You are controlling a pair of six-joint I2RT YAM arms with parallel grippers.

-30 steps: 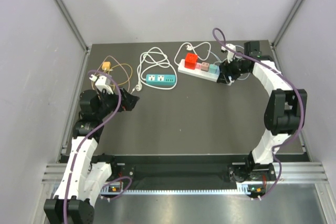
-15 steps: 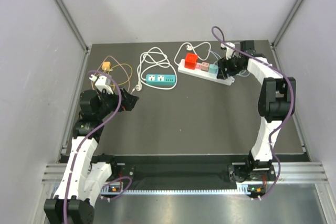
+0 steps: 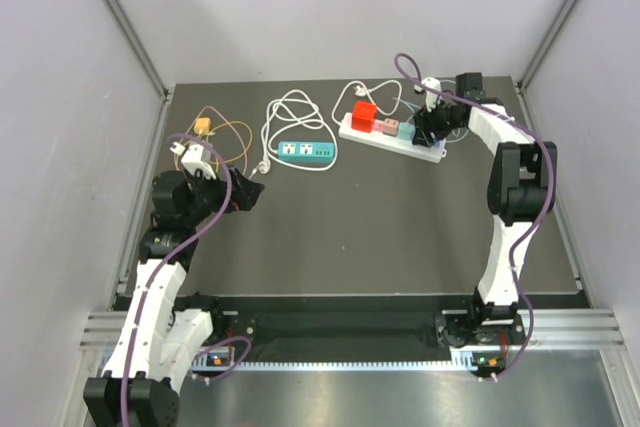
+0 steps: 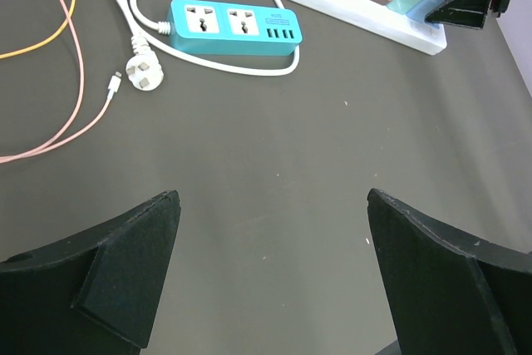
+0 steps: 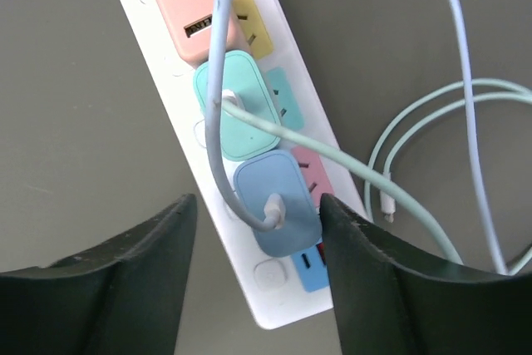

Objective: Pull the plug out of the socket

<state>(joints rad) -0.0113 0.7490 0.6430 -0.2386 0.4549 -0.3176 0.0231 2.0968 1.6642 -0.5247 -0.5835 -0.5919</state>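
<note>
The right end effector (image 5: 256, 209) hangs over the end of the white power strip (image 5: 179, 106). Its jaws are apart and straddle the blue plug (image 5: 277, 201), which sits seated in the last socket; I'd say it is lined up to pinch it. The left end effector (image 4: 273, 205) hovers wide open above the counter (image 4: 332, 155), well apart and out of the way.

We find a robotics lab test cell: plain grey panel walls (image 3: 60, 147) on aluminium framing (image 3: 120, 22) enclose a dark table (image 3: 350, 227), with a left arm (image 3: 150, 297) and a right arm (image 3: 500, 267) bolted to a metal rail (image 3: 350, 347).
</note>
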